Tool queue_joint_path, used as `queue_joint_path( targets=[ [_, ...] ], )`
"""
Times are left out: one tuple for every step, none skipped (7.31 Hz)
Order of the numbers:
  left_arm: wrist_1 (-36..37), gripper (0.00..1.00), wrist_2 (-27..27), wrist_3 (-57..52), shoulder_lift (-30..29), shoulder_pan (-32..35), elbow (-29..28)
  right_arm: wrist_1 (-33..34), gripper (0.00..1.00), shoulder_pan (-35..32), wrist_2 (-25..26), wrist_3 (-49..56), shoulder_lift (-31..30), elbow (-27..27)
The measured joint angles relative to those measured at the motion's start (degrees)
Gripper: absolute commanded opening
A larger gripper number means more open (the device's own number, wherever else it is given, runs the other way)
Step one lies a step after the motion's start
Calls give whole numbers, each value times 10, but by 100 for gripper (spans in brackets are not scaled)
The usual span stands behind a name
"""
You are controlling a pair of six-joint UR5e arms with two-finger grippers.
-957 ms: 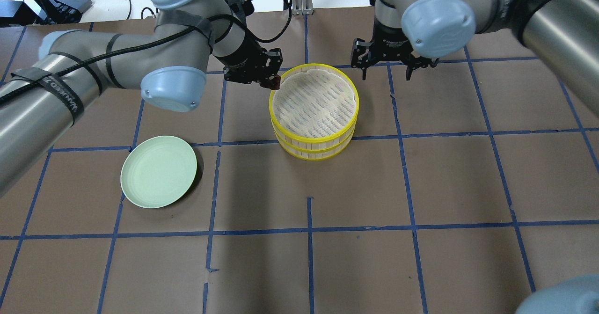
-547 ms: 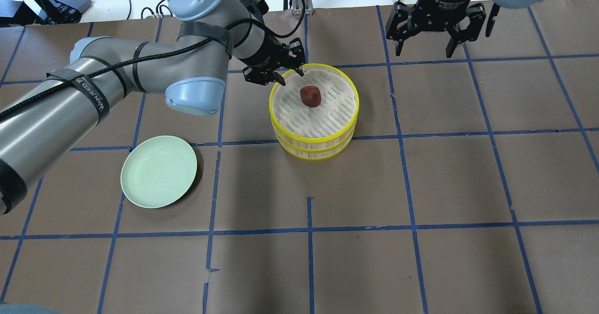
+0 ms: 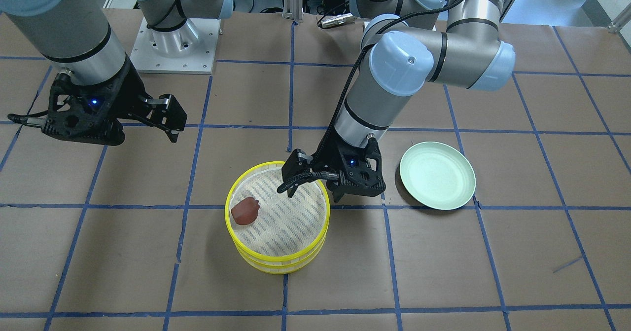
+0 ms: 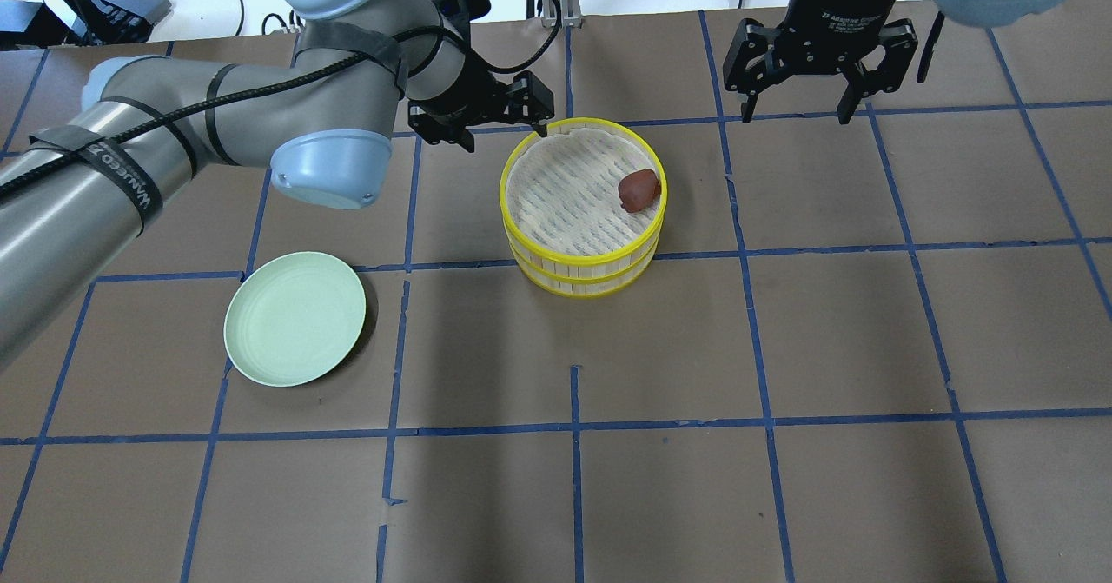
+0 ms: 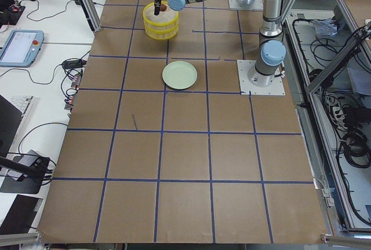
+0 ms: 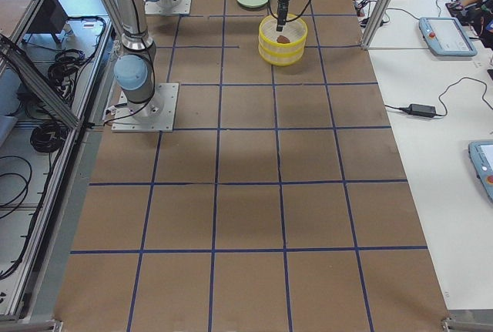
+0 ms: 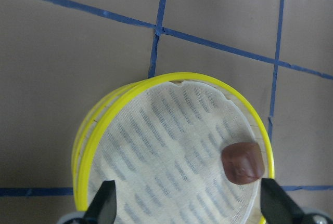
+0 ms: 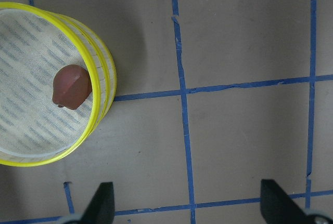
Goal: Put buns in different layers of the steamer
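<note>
The steamer (image 4: 580,268) stands as two stacked yellow-rimmed trays at mid table; it also shows in the front view (image 3: 276,266). The dark reddish-brown bun (image 4: 639,189) lies in the top tray against its right rim, and also shows in the front view (image 3: 245,210), the left wrist view (image 7: 242,162) and the right wrist view (image 8: 72,86). The white bun is out of view. My left gripper (image 4: 504,134) is open and empty over the tray's left rim. My right gripper (image 4: 795,114) is open and empty, to the right of the steamer.
A pale green plate (image 4: 295,318) lies bare on the table to the left of the steamer, nearer the robot; it also shows in the front view (image 3: 438,174). Brown paper with blue tape lines covers the table.
My left gripper let go of the brown bun over the top tray and drew back to the tray's left rim. The bun moved from the tray's middle to its right rim. My right gripper moved away.
</note>
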State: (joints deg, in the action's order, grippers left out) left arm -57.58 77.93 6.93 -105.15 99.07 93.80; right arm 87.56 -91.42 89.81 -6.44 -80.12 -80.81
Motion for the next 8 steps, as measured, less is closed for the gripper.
queue_joint_path(
  targets=[
    [-57,100,13,-58,24,-27,-1,-3,100,2,-5,8,-2,-1],
    [-124,100,21,-101,49,-65,-1,-12,100,4,-6,27,-8,0],
    [-192,100,42,-123,73,-102,-2,-37,100,7,-4,45,-24,3],
    [-249,100,73,-131,100,-125,-2,-67,100,9,-3,56,-43,7],
    [-295,100,93,-134,131,-134,-3,-80,100,10,-2,64,-49,9],
    [-321,100,102,-134,153,-137,-3,-84,100,11,-2,69,-49,9],
    [-335,100,102,-134,164,-137,0,-86,100,10,-3,71,-49,8],
    [-342,100,92,-133,168,-137,5,-86,100,10,-5,71,-48,7]
  ],
)
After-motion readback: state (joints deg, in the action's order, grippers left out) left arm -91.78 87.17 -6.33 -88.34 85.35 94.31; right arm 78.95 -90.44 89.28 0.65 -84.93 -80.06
